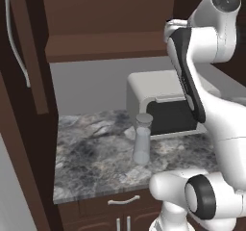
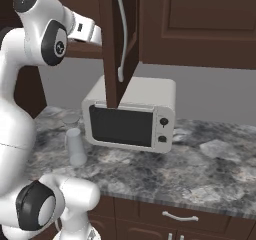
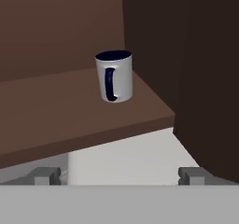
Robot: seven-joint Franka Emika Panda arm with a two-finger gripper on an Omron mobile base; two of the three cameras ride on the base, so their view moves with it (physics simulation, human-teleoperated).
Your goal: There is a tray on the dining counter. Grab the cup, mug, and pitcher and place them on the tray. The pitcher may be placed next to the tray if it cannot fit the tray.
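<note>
The silver-grey mug (image 3: 114,76) with a dark navy inside stands upright on a brown cabinet shelf (image 3: 56,111), its handle turned toward the hand. My gripper (image 3: 119,176) is open, a short way in front of the mug and below it, with nothing between its fingertips (image 3: 46,175). The translucent grey pitcher (image 1: 142,139) (image 2: 75,147) stands upright on the marbled counter beside the microwave. The tray, the cup and the dining counter are out of view.
A white microwave (image 2: 130,116) (image 1: 163,105) sits on the marbled counter (image 1: 96,153) right under the shelf. An open brown cabinet door (image 2: 117,44) hangs just right of the hand. A dark cabinet wall (image 3: 205,78) stands close on the mug's right.
</note>
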